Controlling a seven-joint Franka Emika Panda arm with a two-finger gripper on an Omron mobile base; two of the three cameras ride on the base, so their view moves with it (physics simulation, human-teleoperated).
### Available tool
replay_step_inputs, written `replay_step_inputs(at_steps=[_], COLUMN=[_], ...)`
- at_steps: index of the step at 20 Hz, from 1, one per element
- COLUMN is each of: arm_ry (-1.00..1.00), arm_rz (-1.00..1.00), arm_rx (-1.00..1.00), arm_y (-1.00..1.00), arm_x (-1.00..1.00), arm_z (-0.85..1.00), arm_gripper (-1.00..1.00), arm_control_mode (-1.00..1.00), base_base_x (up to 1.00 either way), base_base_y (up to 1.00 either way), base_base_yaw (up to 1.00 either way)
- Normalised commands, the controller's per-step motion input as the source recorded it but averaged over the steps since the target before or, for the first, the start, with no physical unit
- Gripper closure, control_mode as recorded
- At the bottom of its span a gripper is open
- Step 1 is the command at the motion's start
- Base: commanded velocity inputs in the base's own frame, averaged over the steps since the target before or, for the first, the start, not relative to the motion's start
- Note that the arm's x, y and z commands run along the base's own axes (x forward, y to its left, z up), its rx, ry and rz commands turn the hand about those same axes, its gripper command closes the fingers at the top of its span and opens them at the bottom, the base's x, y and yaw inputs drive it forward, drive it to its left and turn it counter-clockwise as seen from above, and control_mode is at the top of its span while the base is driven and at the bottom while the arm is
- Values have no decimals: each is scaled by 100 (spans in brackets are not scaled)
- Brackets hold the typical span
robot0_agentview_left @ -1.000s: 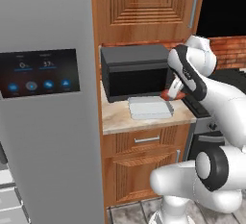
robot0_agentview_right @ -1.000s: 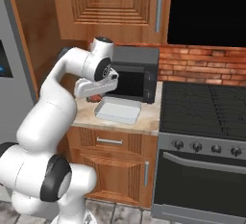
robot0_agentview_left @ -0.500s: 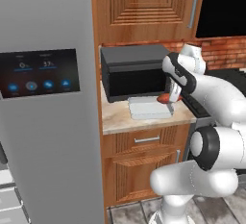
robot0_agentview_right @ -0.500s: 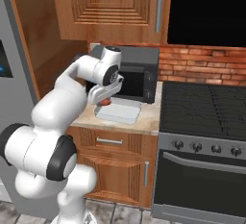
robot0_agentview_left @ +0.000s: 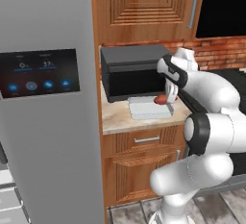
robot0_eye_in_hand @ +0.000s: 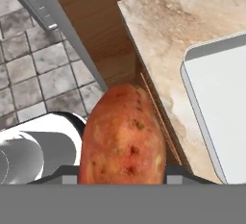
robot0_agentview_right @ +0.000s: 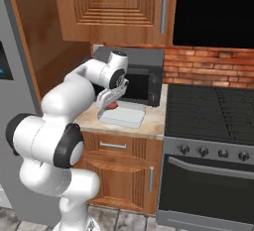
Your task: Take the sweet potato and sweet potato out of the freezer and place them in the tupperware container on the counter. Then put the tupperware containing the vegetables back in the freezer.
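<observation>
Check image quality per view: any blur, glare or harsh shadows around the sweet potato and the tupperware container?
Left base view: even, flat light, sweet potato small and soft-edged over the tupperware container. Right base view: equally flat, no glare on the counter. Hand view: sweet potato sharp, skin spots readable, no strong shadow.

Simulated kitchen. Red brick backsplash (robot0_agentview_right: 218,74) along the back wall. Carved brown wooden upper cabinet (robot0_agentview_right: 121,9) with a long steel bar handle (robot0_agentview_right: 163,6), above the tool. Black microwave (robot0_agentview_left: 132,71) behind the tool, under that cabinet. Black gas stove top (robot0_agentview_right: 213,113) with a grey oven front and knob row (robot0_agentview_right: 211,151), to the tool's right. Wooden drawers (robot0_agentview_left: 141,143) below. Grey stone-tile floor (robot0_eye_in_hand: 43,74). Dark touch panel (robot0_agentview_left: 38,71) on the grey door to the left. Even, flat light.
</observation>
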Motion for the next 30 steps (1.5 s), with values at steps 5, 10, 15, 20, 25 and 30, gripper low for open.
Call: replay_step_inputs(at_steps=[5, 10, 15, 20, 25, 30], arm_ry=[0, 0, 0, 0, 0, 0], arm_rz=[0, 0, 0, 0, 0, 0], arm_rx=[0, 0, 0, 0, 0, 0], arm_y=[0, 0, 0, -1, -4, -8], arm_x=[44, 48, 42, 43, 45, 39], arm_z=[-26, -20, -27, -32, -31, -29], arm_gripper=[100, 100, 100, 100, 100, 100], arm_control_mode=[-100, -100, -100, -100, -100, -100], base_base_x=[0, 0, 0, 0, 0, 0], base_base_y=[0, 0, 0, 0, 0, 0], base_base_yaw=[0, 0, 0, 0, 0, 0])
